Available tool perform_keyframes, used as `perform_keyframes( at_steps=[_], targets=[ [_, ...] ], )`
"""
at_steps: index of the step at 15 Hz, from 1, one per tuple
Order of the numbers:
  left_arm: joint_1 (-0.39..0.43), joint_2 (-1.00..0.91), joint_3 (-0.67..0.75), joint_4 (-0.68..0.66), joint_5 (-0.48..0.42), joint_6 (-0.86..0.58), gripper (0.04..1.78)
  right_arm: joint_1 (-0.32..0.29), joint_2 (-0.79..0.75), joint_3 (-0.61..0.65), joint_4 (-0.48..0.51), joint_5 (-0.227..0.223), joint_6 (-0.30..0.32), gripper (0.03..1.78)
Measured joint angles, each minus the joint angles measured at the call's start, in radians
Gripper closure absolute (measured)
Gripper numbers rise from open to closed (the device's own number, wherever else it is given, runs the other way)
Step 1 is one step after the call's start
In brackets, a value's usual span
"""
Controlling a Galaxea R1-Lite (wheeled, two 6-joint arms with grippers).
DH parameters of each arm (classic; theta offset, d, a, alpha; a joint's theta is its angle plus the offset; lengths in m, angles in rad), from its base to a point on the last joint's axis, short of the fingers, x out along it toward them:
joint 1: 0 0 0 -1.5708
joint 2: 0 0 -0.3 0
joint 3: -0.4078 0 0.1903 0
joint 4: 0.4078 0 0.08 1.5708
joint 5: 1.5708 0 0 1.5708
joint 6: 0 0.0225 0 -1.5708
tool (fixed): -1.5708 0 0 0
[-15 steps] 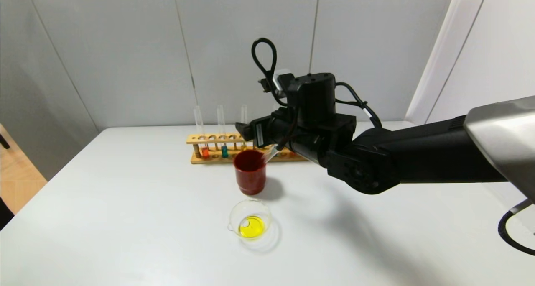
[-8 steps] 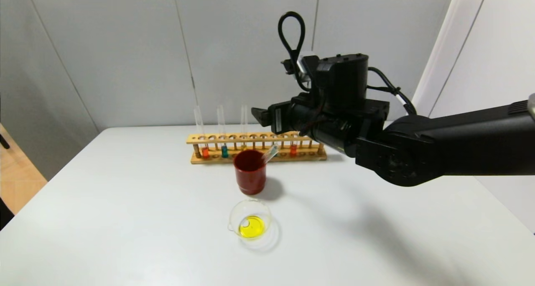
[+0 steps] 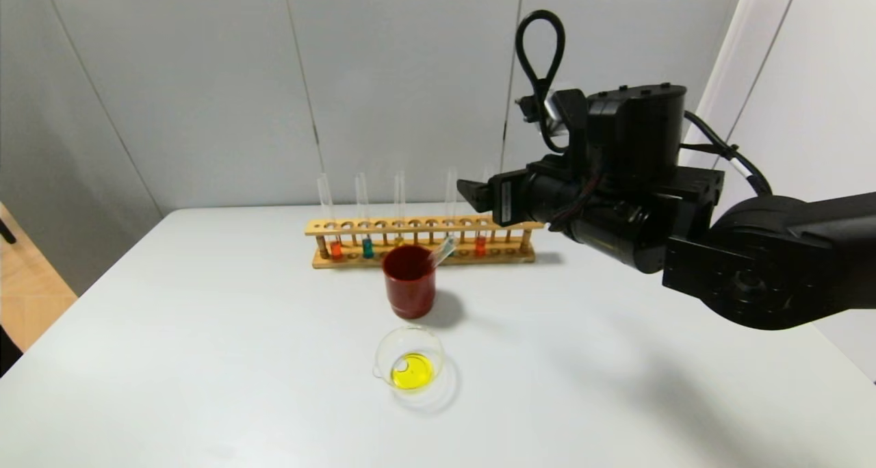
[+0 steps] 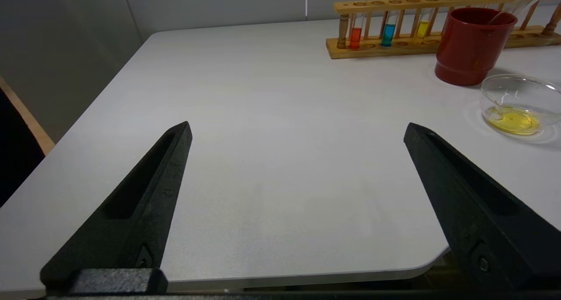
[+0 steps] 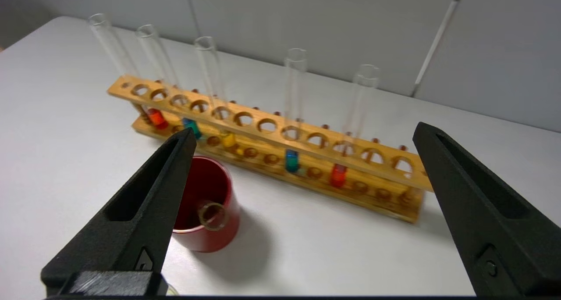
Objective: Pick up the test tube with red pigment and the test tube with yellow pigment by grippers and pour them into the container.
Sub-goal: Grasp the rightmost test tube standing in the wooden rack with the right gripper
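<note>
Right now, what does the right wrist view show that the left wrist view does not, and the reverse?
Only the right wrist view: the open right hand above the wooden rack, whose far end holds a teal tube and the test tube with red pigment, and the mouth of an empty tube leaning in the red cup.
Only the left wrist view: the open left hand low over the table's near edge, and the container with yellow liquid.
Both: rack, cup, and the orange, teal and yellow tubes.

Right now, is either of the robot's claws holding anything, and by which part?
Nothing is held. The right gripper hangs open above the wooden rack, and the left gripper is open over the bare table. An empty test tube leans in the red cup.
</note>
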Motion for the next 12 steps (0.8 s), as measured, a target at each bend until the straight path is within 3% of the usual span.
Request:
perform_keyframes(
  at_steps=[4, 12],
  targets=[
    [0.000, 0.000, 0.000, 0.000, 0.000, 0.000, 0.11, -0.003, -0.041, 0.087, -0.030, -0.068, 0.000, 0.08],
    [0.000, 0.000, 0.000, 0.000, 0.000, 0.000, 0.11, 0.000, -0.048, 0.118, -0.049, -0.071, 0.006, 0.08]
  ],
)
